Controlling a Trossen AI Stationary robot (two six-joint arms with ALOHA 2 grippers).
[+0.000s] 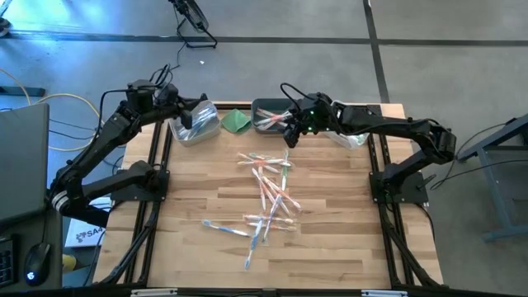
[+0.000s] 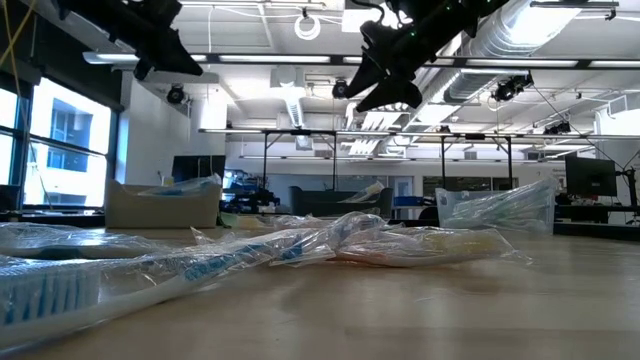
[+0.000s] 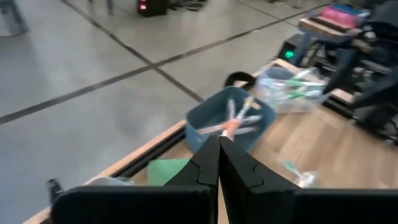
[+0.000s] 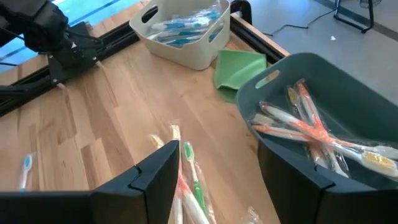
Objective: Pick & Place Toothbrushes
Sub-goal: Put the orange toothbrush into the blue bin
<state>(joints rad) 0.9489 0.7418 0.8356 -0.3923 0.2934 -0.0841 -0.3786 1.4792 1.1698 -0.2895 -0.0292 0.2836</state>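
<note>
Above the back edge of the counter [image 1: 330, 223], my right gripper [image 4: 217, 180] hovers w/ fingers half open and nothing between them, right beside the dark bin [image 4: 348, 93] that already has orange toothbrushes in it. Probably lining up for another pick, since the toothbrushes [image 1: 268, 198] lie scattered mid-counter, apart from me; a green one and a pink-orange one show just under my fingers. My left gripper [image 3: 219, 163] is pinched fully shut, empty, parked over the pale bin [image 1: 195, 125], which holds blue brushes, so sorting by colour seems the idea. Green cloth [image 1: 237, 120] sits btw. the two bins, not in my path. Clear bin [image 1: 351, 136] w/ more brushes stands by my right arm; the crinkly wrappers overlap, so singling one out may be fiddly.
</note>
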